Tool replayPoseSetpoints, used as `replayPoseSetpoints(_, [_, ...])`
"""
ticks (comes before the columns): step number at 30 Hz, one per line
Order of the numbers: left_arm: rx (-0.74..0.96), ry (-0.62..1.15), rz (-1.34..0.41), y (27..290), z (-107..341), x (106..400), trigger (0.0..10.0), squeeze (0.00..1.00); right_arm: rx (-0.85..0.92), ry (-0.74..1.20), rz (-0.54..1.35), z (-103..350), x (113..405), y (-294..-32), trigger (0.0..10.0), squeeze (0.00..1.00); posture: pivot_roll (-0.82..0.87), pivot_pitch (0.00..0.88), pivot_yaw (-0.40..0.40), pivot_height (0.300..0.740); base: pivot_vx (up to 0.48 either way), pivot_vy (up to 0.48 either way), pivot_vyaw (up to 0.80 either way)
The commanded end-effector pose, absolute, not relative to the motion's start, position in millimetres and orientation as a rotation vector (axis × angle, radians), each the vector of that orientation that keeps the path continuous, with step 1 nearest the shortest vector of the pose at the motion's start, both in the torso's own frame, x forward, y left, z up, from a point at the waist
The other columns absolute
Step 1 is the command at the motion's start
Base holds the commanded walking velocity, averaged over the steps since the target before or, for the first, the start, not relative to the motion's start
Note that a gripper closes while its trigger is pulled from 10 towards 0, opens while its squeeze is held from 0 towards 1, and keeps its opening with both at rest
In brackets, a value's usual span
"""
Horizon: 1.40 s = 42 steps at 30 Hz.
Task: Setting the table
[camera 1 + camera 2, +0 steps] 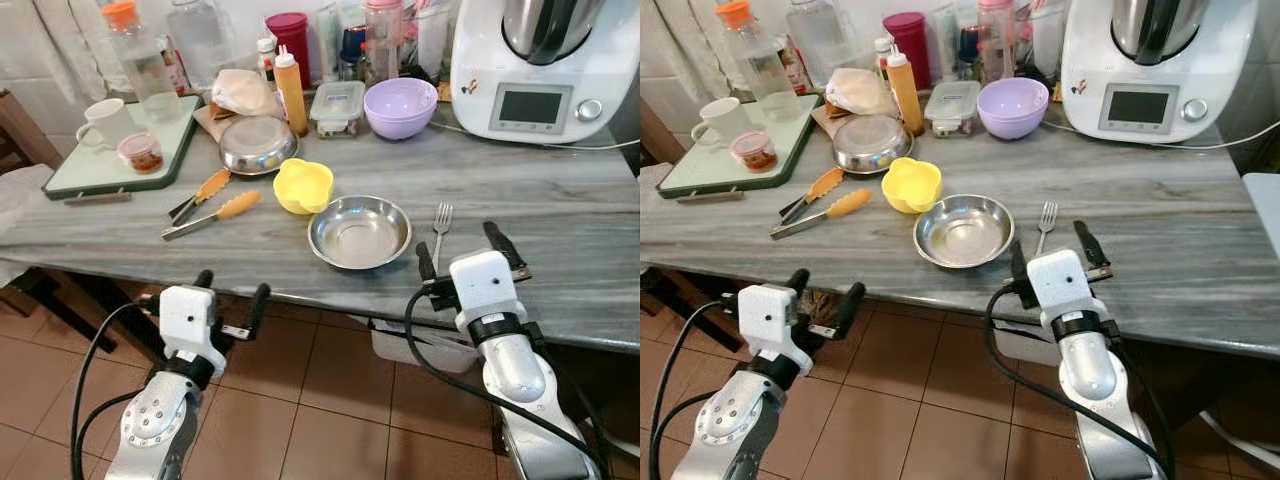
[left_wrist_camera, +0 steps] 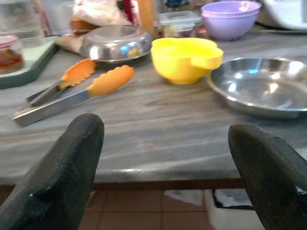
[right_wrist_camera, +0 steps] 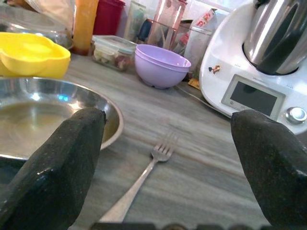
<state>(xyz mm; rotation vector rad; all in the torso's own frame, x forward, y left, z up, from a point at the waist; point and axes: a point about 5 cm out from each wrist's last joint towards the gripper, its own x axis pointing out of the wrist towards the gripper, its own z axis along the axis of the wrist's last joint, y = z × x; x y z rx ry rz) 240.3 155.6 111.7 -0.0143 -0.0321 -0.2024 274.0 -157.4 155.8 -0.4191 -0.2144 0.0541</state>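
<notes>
1. Nearest is a floor (image 1: 330, 400) of reddish-brown tiles; above it runs the near edge of a long grey stone-patterned worktop (image 1: 560, 215), with a pale tiled wall at the far side.
2. The left claw (image 1: 232, 297) hangs just short of the worktop's near edge, over the floor, fingers spread and holding nothing.
3. The right claw (image 1: 468, 250) reaches over the near edge, fingers parted and released; a fork (image 1: 440, 226) lies on the worktop in line with the gap between them, just beyond the tips, tines pointing far.
4. Just left of the fork, apart from it, sits an empty steel bowl (image 1: 359, 231); it lies ahead and left of the right claw's left finger.
5. Farther left, a yellow cup (image 1: 303, 185) stands near the bowl's far-left rim; orange-tipped tongs (image 1: 207, 212) lie to its left, ahead of the left claw.
6. Beyond these rests a second steel dish (image 1: 257, 144); a green-rimmed tray (image 1: 176, 150) at the far left carries a white mug (image 1: 104, 122) and a small jar (image 1: 141, 152).
7. Along the far edge stand a mustard-coloured squeeze bottle (image 1: 291, 92), a lidded food box (image 1: 338, 108), a lilac bowl (image 1: 399, 107) and, far right, a white kitchen machine (image 1: 540, 70).
</notes>
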Motion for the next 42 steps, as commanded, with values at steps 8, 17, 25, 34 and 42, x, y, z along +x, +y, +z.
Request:
replayPoseSetpoints(8, [-0.007, -0.026, -0.162, 160.8, 109.2, 243.6, 10.0, 0.00, -0.402, -0.195, 0.071, 153.6, 277.2, -155.1, 10.0, 0.75, -0.22, 0.069, 0.116, 0.740, 0.000, 0.000, -0.78])
replayPoseSetpoints(17, [0.006, -0.021, -0.127, 162.1, 106.0, 245.5, 10.0, 0.00, -0.392, -0.188, 0.076, 150.7, 277.1, -154.3, 10.0, 0.47, -0.22, 0.071, 0.121, 0.740, 0.000, 0.000, -0.38])
replayPoseSetpoints(25, [0.021, -0.001, -0.100, 163.4, 102.4, 244.9, 10.0, 0.00, -0.367, -0.184, 0.102, 149.5, 277.5, -147.4, 10.0, 0.24, -0.22, 0.076, 0.117, 0.740, 0.000, 0.000, 0.00])
replayPoseSetpoints(34, [0.016, 0.010, -0.084, 164.4, 100.0, 243.1, 10.0, 0.00, -0.362, -0.166, 0.107, 146.5, 278.3, -149.1, 10.0, 0.14, -0.22, 0.075, 0.113, 0.740, -0.085, 0.000, -0.49])
replayPoseSetpoints(42, [0.022, 0.014, -0.082, 164.4, 99.2, 242.5, 10.0, 0.00, -0.369, -0.162, 0.113, 145.4, 278.1, -149.4, 10.0, 0.14, -0.22, 0.077, 0.111, 0.740, -0.311, 0.000, -0.16])
